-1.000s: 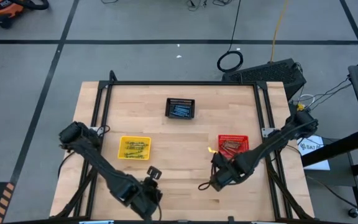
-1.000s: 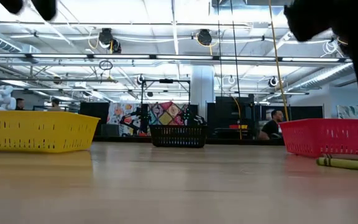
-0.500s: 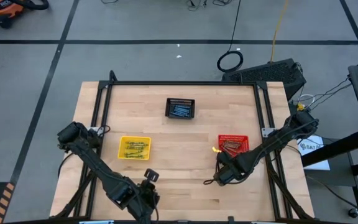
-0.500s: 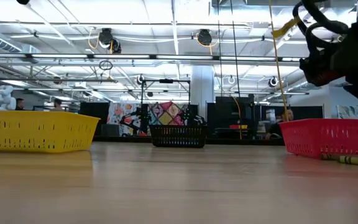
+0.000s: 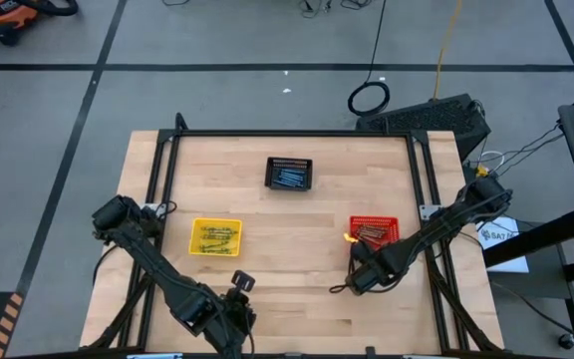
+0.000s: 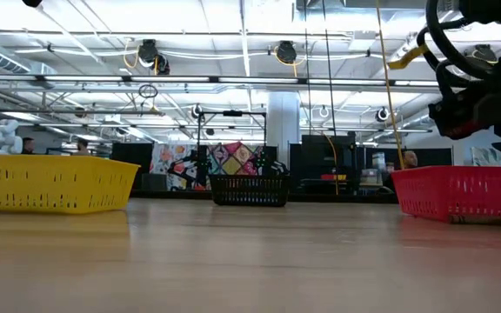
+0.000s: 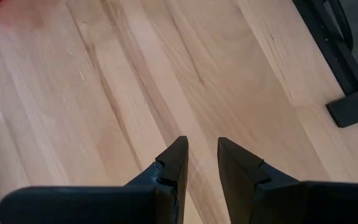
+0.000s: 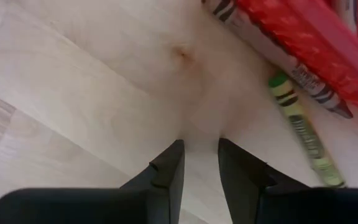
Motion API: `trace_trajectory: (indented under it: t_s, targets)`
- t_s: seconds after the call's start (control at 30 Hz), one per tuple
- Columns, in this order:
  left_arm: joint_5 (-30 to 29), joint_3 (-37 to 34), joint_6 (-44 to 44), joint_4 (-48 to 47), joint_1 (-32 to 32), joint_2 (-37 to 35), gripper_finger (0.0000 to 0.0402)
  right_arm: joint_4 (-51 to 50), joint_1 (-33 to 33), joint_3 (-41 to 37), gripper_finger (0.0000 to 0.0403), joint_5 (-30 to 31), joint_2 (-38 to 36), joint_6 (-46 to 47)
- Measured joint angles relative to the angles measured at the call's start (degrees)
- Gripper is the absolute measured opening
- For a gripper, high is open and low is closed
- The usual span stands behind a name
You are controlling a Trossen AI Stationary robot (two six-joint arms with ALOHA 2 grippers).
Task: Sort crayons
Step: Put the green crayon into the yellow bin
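One yellow-olive crayon (image 8: 303, 134) lies flat on the table by the red basket (image 5: 373, 231), on its near side (image 5: 348, 238). A reddish crayon (image 8: 272, 50) shows along that basket's foot; inside or outside, I cannot tell. The red basket holds brown-red crayons, the yellow basket (image 5: 215, 237) yellow-olive ones and the black basket (image 5: 289, 174) blue-grey ones. My right gripper (image 8: 199, 146) is part open and empty above bare table, just short of the loose crayon (image 5: 355, 267). My left gripper (image 7: 199, 146) is part open and empty near the table's near edge (image 5: 239, 284).
The three mesh baskets stand apart, yellow at the left, black at the far middle, red at the right. A black frame rail (image 5: 292, 134) runs around the tabletop. Bare wood lies between the baskets (image 5: 287, 239). In the low view, people show in the room beyond the table.
The loose yellow-olive crayon has shifted to the right, out of the low view. My right gripper has shifted slightly toward the table's right edge. My left gripper has drawn back a little toward the near edge and left the low view.
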Motion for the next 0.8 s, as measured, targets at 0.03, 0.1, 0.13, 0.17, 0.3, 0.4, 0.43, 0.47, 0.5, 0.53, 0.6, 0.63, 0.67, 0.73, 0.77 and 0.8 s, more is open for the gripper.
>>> trace_trajectory:
  t_s: [0.03, 0.1, 0.13, 0.17, 0.3, 0.4, 0.43, 0.47, 0.5, 0.53, 0.6, 0.63, 0.67, 0.73, 0.77, 0.8]
  targets:
    - [-0.01, 0.0, 0.01, 0.01, 0.0, 0.0, 0.008, -0.29, 0.02, 0.37, 0.0086, 0.06, 0.08, -0.57]
    - [-0.01, 0.0, 0.02, 0.01, 0.02, 0.0, 0.008, -1.35, 0.02, 1.35, 0.0086, 0.07, 0.12, -1.77]
    - [0.0, 0.0, 0.04, 0.0, 0.09, 0.0, 0.008, -2.17, 0.02, 1.9, 0.0086, 0.07, 0.03, -2.15]
    - [0.0, 0.0, 0.04, 0.0, 0.2, 0.0, 0.008, -3.33, 0.02, 2.65, 0.0086, 0.07, -0.14, -2.4]
    - [0.0, 0.0, 0.04, 0.0, 0.78, 0.0, 0.008, -10.9, 0.11, 4.74, 0.0086, 0.11, -0.85, -1.71]
    - [0.0, 0.0, 0.04, 0.0, 1.11, 0.0, 0.008, -15.35, 0.33, 4.86, 0.0086, 0.14, -0.81, 0.46]
    - [0.0, 0.0, 0.02, 0.0, 1.14, 0.0, 0.008, -16.77, 0.52, 4.92, 0.0086, 0.16, -0.81, 1.2]
    - [0.0, 0.0, 0.04, 0.0, 1.14, 0.0, 0.008, -18.21, 0.79, 4.92, 0.0086, 0.15, -0.81, 1.87]
    - [0.0, 0.0, 0.04, 0.0, 1.14, 0.0, 0.008, -19.35, 1.03, 4.92, 0.0086, 0.25, -0.81, 2.64]
    - [0.0, 0.0, 0.04, 0.0, 1.14, 0.0, 0.008, -20.23, 1.25, 4.92, 0.0084, 0.44, -0.81, 3.4]
    - [0.01, 0.0, 0.04, 0.0, 1.14, 0.0, 0.008, -21.5, 1.82, 4.92, 0.0076, 1.46, -0.81, 4.72]
    - [0.0, 0.0, 0.07, 0.0, 1.14, 0.01, 0.008, -22.25, 2.05, 4.92, 0.0069, 1.58, -0.81, 4.96]
    - [0.01, 0.0, 0.06, 0.0, 1.14, 0.02, 0.008, -22.47, 2.27, 4.81, 0.0061, 1.66, -0.81, 5.04]
    - [0.0, 0.0, 0.11, 0.0, 1.14, 0.02, 0.008, -21.59, 2.36, 4.04, 0.004, 1.74, -0.81, 5.28]
    - [0.0, 0.0, 0.1, 0.0, 1.14, 0.02, 0.008, -21.4, 2.36, 3.49, 0.0029, 1.75, -0.81, 5.53]
    - [0.0, 0.0, 0.11, 0.0, 1.14, 0.02, 0.008, -21.52, 2.35, 2.85, 0.0018, 1.83, -0.81, 5.68]
